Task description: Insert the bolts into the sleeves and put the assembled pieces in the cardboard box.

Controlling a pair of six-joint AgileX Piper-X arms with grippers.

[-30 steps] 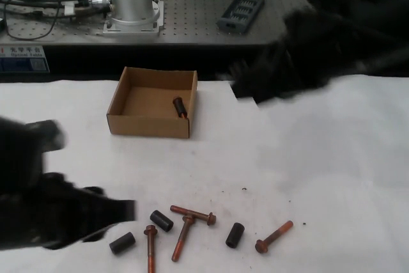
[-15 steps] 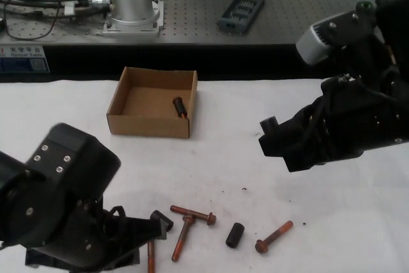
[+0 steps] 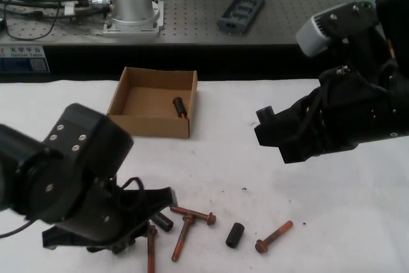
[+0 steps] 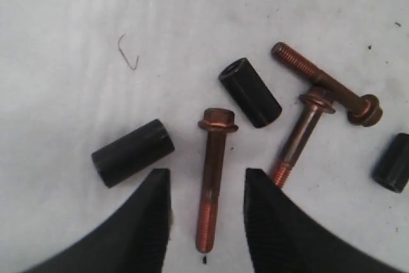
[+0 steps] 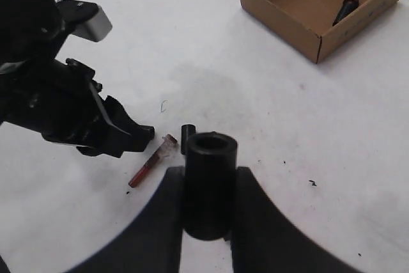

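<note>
The white worktop (image 3: 332,222) carries the cardboard box (image 3: 148,126), which holds one assembled piece (image 3: 179,106), so the job looks partly done. The right hand (image 5: 209,183) hangs above the worktop, clamped on a black sleeve (image 5: 211,155). The left hand (image 4: 208,187) sits low, fingers apart astride a loose bolt (image 4: 215,158). Next it likely needs to close on the shank and lift the bolt in line with the sleeve's bore.

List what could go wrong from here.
1. The open left gripper straddles a bolt, but a sleeve lies close by one finger and the tip of a second bolt by the other. Closing could knock or pinch them.
2. The right gripper grips the held sleeve with its open end past the fingertips. Pushing a bolt in might tilt it.
</note>
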